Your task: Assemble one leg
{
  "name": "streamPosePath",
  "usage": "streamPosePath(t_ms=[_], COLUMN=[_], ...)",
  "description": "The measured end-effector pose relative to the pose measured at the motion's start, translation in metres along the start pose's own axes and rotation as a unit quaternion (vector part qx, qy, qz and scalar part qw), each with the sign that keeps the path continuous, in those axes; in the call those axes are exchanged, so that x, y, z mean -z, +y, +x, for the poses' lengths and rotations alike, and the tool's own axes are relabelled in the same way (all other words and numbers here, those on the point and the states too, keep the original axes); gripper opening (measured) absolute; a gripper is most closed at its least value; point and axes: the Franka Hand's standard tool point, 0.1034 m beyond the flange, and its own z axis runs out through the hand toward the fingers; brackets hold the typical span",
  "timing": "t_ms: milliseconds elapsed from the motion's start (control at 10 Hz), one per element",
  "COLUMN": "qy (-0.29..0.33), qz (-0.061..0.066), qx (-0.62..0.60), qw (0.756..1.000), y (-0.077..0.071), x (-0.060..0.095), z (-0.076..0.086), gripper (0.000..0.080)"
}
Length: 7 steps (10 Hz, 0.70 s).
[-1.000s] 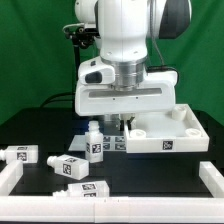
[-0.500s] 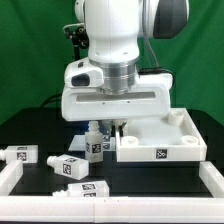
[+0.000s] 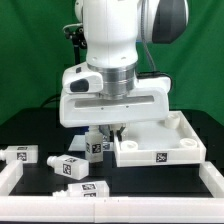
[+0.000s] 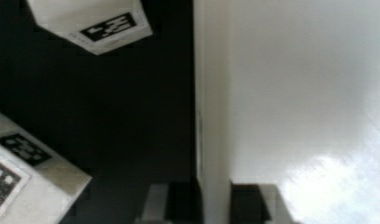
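Observation:
Several white tagged legs lie around. One leg (image 3: 95, 143) stands upright just left of the gripper. Three more lie at the exterior view's left: one (image 3: 20, 155), one (image 3: 70, 166) and one (image 3: 88, 189). The large white tray-like tabletop (image 3: 160, 150) lies at the right. My gripper (image 3: 113, 132) is low at its left wall. In the wrist view the gripper (image 4: 203, 200) straddles the thin wall of the tabletop (image 4: 293, 100), one finger (image 4: 174, 203) outside, the other inside. It looks shut on that wall. Two legs show there, one (image 4: 94, 22) and another (image 4: 18, 165).
White frame rails border the black table at the front left (image 3: 10, 185) and front right (image 3: 212, 180). The arm's wide white body hides the table behind the gripper.
The gripper and the tabletop have shifted together toward the exterior view's left, closer to the upright leg. The legs have not moved.

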Motion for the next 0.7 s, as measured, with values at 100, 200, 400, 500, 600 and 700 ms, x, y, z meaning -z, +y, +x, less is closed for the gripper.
streamPosePath(t_ms=[100,200,400,500,600,700], qy=[-0.006,-0.009,0.0,0.005,0.012,0.011], qz=[-0.001,-0.003,-0.007,-0.009,-0.01,-0.01], qx=[-0.017,-0.03,-0.033,-0.033,-0.029,-0.03], qw=[1.0,0.999,0.999,0.999,0.999,0.999], y=[0.001,0.003,0.004,0.003,0.001,0.002], x=[-0.008,-0.011,-0.008,-0.009,-0.008,-0.01], z=[0.002,0.016,0.047,0.061,0.071,0.07], gripper=[0.0054,0.0054,0.0054,0.0054,0.0054,0.0054])
